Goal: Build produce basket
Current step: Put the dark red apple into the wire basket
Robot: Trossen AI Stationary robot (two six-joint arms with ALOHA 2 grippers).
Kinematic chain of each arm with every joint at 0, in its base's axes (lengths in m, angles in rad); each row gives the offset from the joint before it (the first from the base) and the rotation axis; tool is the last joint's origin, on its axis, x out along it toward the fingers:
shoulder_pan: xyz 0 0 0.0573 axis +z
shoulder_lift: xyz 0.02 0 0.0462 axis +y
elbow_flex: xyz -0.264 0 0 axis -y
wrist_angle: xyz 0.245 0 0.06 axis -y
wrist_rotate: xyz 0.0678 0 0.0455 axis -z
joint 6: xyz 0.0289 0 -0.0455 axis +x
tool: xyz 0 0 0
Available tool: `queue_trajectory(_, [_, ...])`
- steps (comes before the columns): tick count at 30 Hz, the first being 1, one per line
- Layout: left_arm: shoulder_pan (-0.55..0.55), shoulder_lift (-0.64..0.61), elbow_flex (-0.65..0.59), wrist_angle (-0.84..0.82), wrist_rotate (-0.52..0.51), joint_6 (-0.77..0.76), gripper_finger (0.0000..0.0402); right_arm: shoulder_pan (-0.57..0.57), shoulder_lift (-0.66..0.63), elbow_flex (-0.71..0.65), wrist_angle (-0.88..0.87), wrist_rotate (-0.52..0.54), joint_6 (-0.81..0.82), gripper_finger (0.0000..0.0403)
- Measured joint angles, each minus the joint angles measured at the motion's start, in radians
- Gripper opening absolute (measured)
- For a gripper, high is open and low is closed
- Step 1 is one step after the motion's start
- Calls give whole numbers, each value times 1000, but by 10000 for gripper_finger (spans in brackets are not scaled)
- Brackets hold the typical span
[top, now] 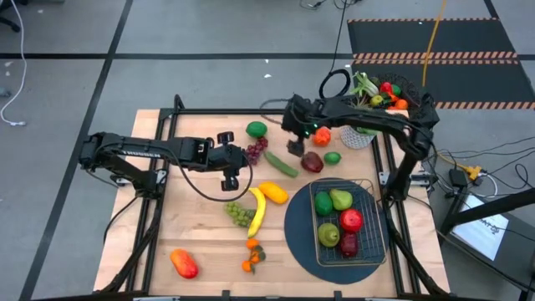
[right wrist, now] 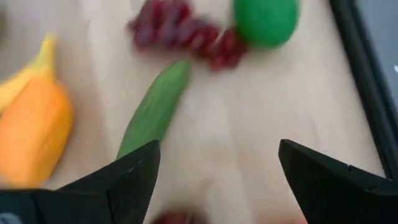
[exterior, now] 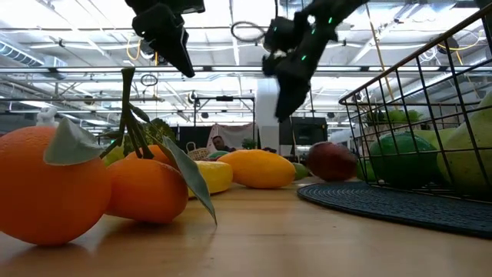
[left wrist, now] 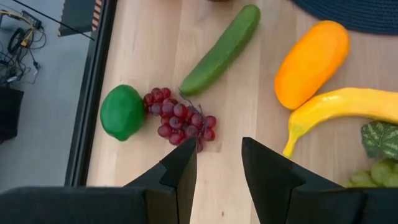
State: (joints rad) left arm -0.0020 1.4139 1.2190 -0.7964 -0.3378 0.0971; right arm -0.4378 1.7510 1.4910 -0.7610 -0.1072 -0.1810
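Oranges with a leaf sit closest to the low camera, well apart from both arms. Left gripper hangs above the table with its fingers a little apart and nothing between them, just short of the purple grapes. Beyond them lie a green lime and the cucumber; to one side are an orange-yellow fruit and the banana. Right gripper hovers with its fingers spread wide and empty, above the cucumber's far end and a dark red fruit.

All of this looks like light, hollow plastic: stiff, smooth and apt to slip or roll. The grapes are probably the awkward piece, a lumpy cluster best pinched across its thick middle, not by a single berry. The cucumber should go best gripped across its narrow width near mid-length.

The basket sits on a dark round mat at the table's right, already holding green and red fruit.
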Motion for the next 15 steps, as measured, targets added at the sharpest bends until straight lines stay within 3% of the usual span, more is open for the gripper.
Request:
queue_trajectory(6, [1, 0, 0, -2, 0, 2, 129, 124, -115, -60, -174, 150, 96, 320])
queue_trajectory(15, [0, 0, 0, 8, 0, 2, 129, 196, -174, -248, -66, 185, 272, 325])
